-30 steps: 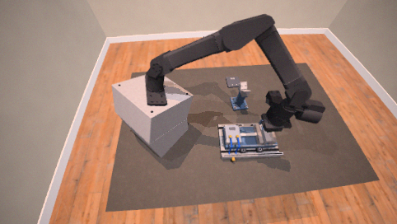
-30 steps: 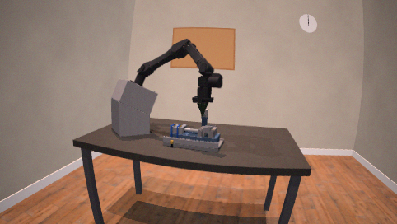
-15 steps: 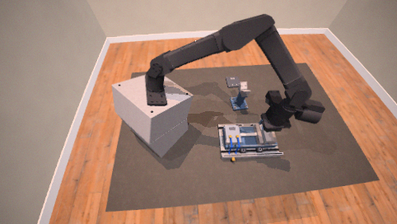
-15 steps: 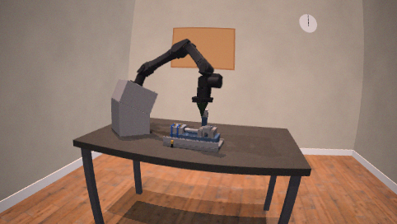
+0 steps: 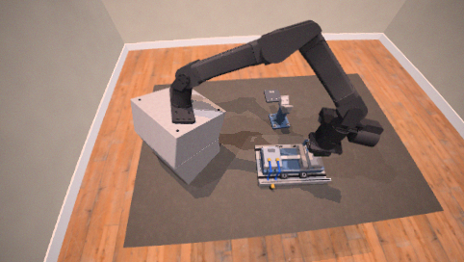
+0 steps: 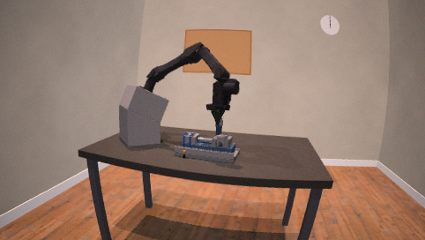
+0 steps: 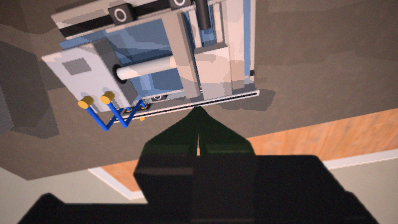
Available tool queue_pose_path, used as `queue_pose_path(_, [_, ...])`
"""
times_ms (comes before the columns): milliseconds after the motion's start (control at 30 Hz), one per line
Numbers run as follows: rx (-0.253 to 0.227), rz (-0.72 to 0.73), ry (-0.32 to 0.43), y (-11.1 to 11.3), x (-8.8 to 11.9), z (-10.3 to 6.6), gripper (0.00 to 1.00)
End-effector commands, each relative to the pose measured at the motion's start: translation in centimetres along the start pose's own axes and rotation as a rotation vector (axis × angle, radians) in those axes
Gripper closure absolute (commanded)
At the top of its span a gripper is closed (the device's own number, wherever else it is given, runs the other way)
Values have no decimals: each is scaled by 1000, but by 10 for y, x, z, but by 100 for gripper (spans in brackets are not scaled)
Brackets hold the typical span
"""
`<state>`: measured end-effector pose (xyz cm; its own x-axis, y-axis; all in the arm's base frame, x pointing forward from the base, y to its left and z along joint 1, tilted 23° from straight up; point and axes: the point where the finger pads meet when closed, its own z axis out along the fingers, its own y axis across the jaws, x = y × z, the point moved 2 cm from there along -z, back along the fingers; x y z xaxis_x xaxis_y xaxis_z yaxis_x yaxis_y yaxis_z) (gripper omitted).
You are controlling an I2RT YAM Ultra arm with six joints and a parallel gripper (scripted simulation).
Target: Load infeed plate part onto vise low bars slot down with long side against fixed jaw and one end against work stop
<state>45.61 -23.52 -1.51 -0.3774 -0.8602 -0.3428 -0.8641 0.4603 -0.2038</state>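
The part (image 7: pixel 212 75) lies in the vise (image 7: pixel 165 60) between moving and fixed faces, at 12 o'clock from the gripper (image 7: pixel 198 125) in the wrist view, apparently seated for squaring against the fixed side. The gripper's jaws are pinched together, holding nothing, suited to nudging. The bench (image 6: pixel 273 163) carries the fixture.

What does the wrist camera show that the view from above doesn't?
Only the wrist view shows the end effector with its dark green fingers pressed together and holding nothing, plus the pale cylinder rod up close. Only the top view shows the whole arm, its grey base box, the infeed plate and the V-block. Both show the vise and its blue hoses.
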Motion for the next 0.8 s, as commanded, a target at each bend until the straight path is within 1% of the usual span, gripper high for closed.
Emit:
queue_pose_path(0, [-6, 160, -10, -4, 7, -7, 100])
queue_pose_path(33, [-6, 160, -10, -4, 7, -7, 100])
queue_pose_path(67, [-6, 238, -10, -7, 9, -7, 100])
queue_pose_path(100, [-6, 284, -10, -8, 10, -7, 100])
queue_pose_path(133, [-6, 317, -10, -9, 11, -7, 100])
queue_pose_path(167, [-6, 322, -10, -9, 11, -7, 100])
queue_pose_path(200, [-7, 379, -10, -11, 12, -7, 100])
queue_pose_path(433, [-7, 591, -9, -16, 17, -7, 100])
queue_pose_path(500, [-8, 672, -9, -18, 18, -7, 100])
queue_pose_path(600, [-8, 683, -9, -18, 19, -7, 100])
queue_pose_path(633, [-8, 773, -8, -20, 21, -7, 100])
queue_pose_path(767, [-8, 908, -8, -23, 24, -7, 100])
